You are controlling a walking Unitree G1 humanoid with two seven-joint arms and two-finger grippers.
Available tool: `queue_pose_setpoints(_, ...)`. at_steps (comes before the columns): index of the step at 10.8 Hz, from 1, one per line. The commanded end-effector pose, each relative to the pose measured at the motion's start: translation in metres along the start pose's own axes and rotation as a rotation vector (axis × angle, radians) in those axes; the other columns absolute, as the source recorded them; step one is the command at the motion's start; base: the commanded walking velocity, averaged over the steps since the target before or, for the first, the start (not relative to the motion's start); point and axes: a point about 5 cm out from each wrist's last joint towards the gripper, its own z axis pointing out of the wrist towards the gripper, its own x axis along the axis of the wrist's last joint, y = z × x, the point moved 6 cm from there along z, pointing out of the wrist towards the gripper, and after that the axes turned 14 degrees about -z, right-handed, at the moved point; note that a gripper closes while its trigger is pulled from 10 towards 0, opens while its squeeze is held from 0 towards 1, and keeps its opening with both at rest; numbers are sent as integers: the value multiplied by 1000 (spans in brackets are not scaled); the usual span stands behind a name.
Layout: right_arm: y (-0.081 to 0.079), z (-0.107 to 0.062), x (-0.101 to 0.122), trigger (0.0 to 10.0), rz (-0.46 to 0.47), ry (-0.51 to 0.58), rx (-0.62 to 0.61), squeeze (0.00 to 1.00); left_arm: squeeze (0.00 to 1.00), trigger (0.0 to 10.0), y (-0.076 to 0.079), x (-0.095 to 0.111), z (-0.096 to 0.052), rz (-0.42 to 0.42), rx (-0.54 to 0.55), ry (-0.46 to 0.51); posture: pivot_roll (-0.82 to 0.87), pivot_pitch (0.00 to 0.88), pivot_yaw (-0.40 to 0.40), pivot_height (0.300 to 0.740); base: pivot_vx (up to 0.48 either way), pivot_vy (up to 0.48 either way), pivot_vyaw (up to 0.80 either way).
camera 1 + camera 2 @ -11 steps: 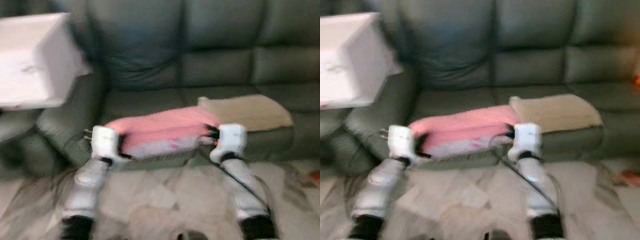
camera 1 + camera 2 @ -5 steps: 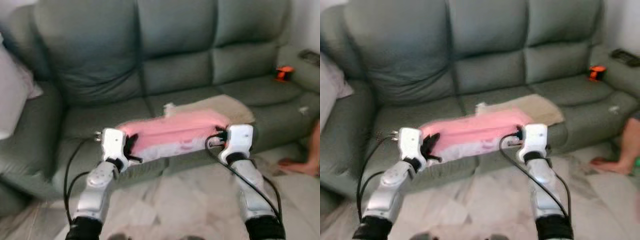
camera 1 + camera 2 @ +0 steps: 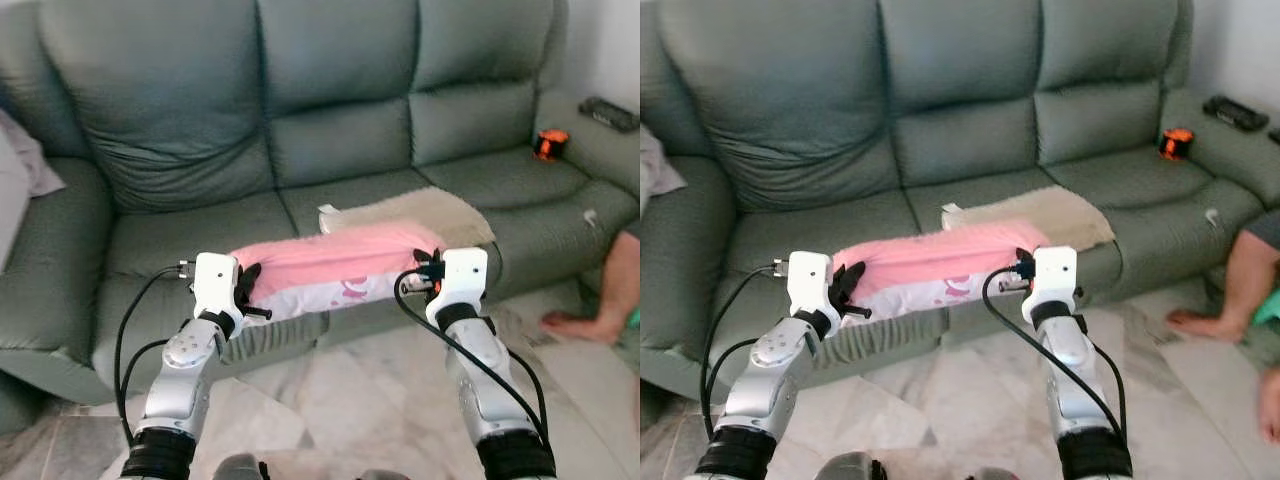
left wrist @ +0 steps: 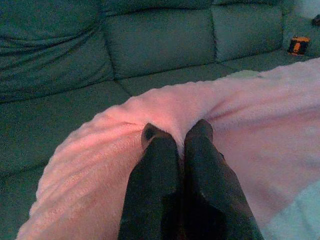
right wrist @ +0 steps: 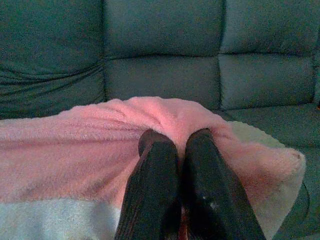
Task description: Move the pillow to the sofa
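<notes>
Pink fleecy pillow with a white lower band (image 3: 335, 272) hangs at centre frame, in front of the grey-green leather sofa's (image 3: 330, 120) seat. Left gripper (image 4: 176, 134) and right gripper (image 5: 175, 137) pinch its ends, jaws pressed together on fleece. Carrying, lowering and release remain.

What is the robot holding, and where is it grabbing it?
The pink pillow. The left gripper pinches the fluffy cover at one end, and the right gripper pinches it at the other end, in front of the sofa seat.
</notes>
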Motion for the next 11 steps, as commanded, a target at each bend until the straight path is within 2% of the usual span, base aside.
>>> queue_pose_setpoints(1, 6, 0, 7, 10000, 2, 25, -24, 0, 0, 10000, -12, 3, -3, 12, 47, 4, -24, 0, -14, 740, 0, 480, 0)
queue_pose_setpoints(3, 7, -5, 3, 10000, -4, 16, -34, 0, 0, 10000, -12, -3, -6, 20, 50, -10, -27, 0, -9, 740, 0, 480, 0)
queue_pose_setpoints(8, 7, -5, 4, 10000, 4, 23, -27, 0, 0, 10000, -10, -1, -5, 38, 56, 2, -23, 0, -12, 740, 0, 480, 0)
queue_pose_setpoints(11, 6, -6, 7, 10000, 11, 35, -15, 0, 0, 10000, -9, 4, -4, 24, 53, 26, -28, 0, -18, 740, 0, 0, 0)
